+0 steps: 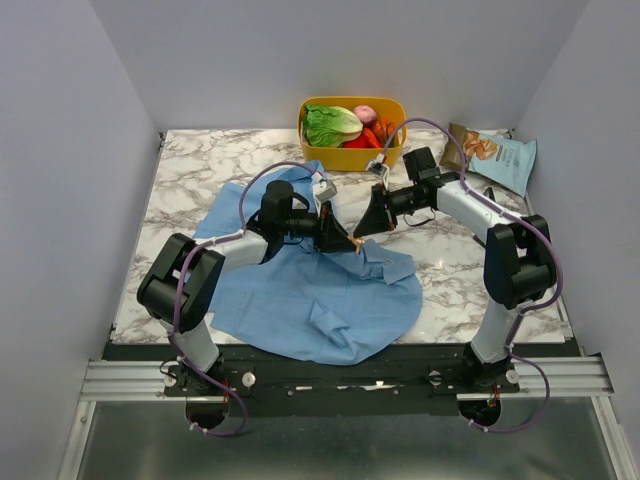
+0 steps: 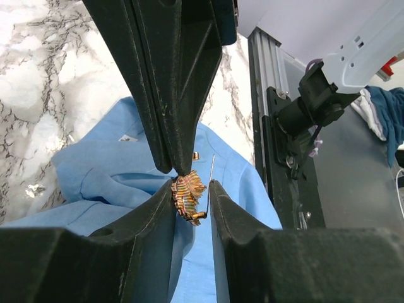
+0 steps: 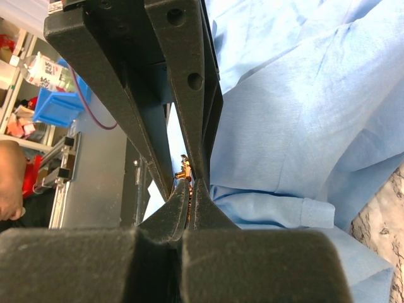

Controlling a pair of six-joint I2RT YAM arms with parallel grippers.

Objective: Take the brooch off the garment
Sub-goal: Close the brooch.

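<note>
No legible text.
Print is seen on the snack bag (image 1: 503,155) and a carton (image 3: 39,71), but nothing can be read.

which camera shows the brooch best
The left wrist view: the brooch sits close and sharp between the fingertips of the left gripper, its pin visible. The right wrist view shows only a sliver past the shut right gripper. The top view shows just a tan speck against the garment.

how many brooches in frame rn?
1. The brooch sits between the left gripper's fingers, right at the shut tip of the right gripper, over the garment. Others could be hidden under folds or the arms.
</note>
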